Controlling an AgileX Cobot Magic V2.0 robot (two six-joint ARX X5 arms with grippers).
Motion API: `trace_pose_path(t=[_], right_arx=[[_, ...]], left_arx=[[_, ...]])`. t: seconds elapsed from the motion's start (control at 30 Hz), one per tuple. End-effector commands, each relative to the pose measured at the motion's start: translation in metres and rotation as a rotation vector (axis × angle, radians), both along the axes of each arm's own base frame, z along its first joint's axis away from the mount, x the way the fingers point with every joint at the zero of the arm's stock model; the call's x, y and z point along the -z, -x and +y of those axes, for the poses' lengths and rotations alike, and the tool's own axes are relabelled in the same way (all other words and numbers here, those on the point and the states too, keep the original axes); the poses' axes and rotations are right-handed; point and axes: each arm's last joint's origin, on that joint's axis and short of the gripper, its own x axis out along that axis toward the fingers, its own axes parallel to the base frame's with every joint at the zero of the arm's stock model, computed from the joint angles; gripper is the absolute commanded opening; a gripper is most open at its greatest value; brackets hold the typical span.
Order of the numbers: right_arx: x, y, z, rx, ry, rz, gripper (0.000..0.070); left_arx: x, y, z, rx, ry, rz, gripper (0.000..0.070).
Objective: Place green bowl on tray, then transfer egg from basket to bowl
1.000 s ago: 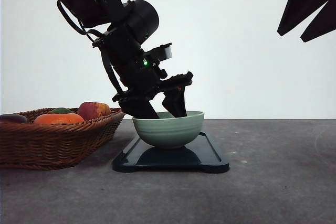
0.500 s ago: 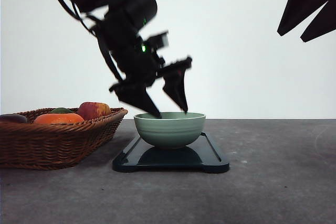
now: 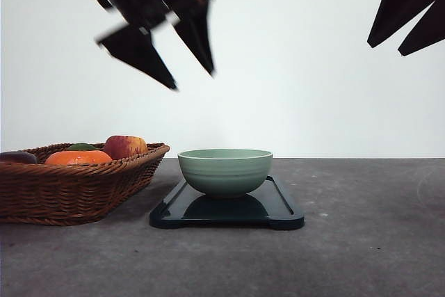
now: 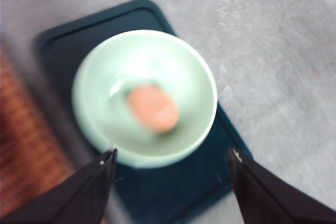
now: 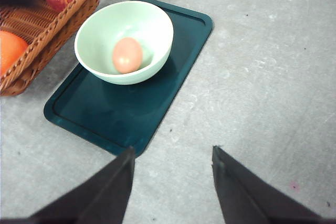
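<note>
The fingers of the left gripper (image 3: 191, 78) are spread apart and hold nothing. One second ago they were down inside the green bowl (image 3: 224, 171); half a second ago their tips were just at its rim; now they hang high above it, well clear, and blurred by the motion. In the left wrist view the two dark fingers (image 4: 73, 195) stand wide on both sides of the bowl below, with open space between them.

What they left behind is the egg (image 5: 127, 55). It lies at the bottom of the green bowl, a little off the centre, and the bowl stands on the tray (image 3: 281, 212), near the back end of the tray. I judge from this that both parts of the task are done: the bowl is on the tray and the egg is in the bowl. What remains, I think, is only for the arm to go back to rest.

The right gripper (image 5: 173, 156) hangs high on the right side, its fingers also apart and empty, looking down on the tray from a distance.

The basket sits on the table (image 3: 361, 241) just beside the tray, not touching it as far as I can see. It holds a red apple (image 3: 125, 146), an orange fruit (image 3: 78, 157), something green behind that, and a dark thing at the left edge that I cannot name. Nothing stands in the way of the rising arm; the table on the right of the tray is bare.
</note>
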Motion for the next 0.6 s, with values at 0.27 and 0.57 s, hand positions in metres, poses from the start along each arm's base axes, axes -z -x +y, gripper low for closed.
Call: trace_pose_path(t=[0.27, 0.57], right_arx=[[0.000, 0.000, 0.001, -0.006, 0.000, 0.004, 0.0293], [0.000, 0.000, 0.001, -0.036, 0.037, -0.018, 0.0293]], left_arx=[[-0.009, 0.044, 0.050, -0.070, 0.043, -0.090, 0.0431], [0.018, 0.094, 0.079, -0.101, 0.077, -0.108, 0.0431]])
